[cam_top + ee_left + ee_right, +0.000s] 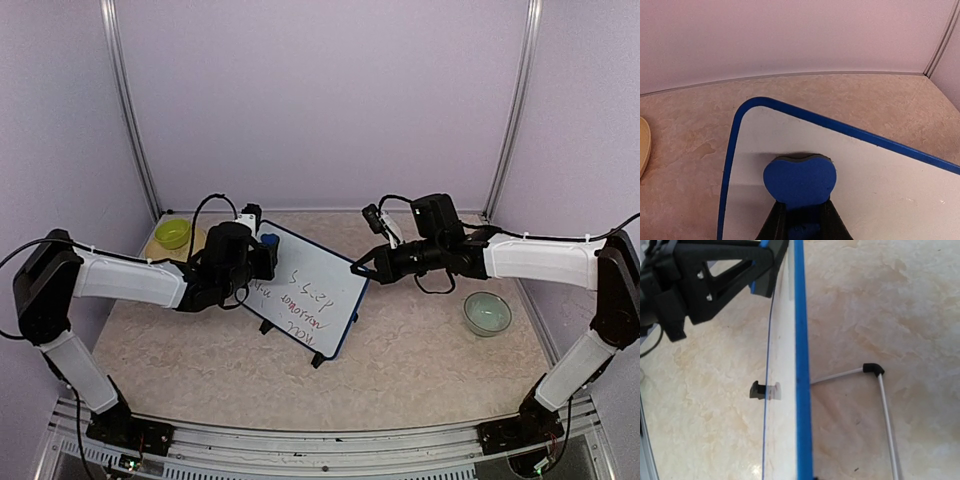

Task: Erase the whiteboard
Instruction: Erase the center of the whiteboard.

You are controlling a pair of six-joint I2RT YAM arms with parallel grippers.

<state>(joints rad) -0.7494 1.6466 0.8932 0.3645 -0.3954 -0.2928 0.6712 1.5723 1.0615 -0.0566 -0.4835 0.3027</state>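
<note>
- Beige marbled table carries the whiteboard at its middle, propped up on its legs between the two arms.
- Red and black handwriting covers the board's nearer part. It runs upright but slanted to the overhead camera and I cannot read it. No brand or label shows.
- Pale green bowl sits well apart on the right.
- Right gripper meets the board's right edge, and one finger lies against it. I cannot tell whether the pincer is closed on the frame.
- Left gripper pinches a blue eraser, set on the blank far corner.
- To do this step well, I judge, keep the pad flat, press evenly, and sweep in overlapping strokes toward the writing while the board is steadied.
- Yellow bowl sits at the far left.
</note>
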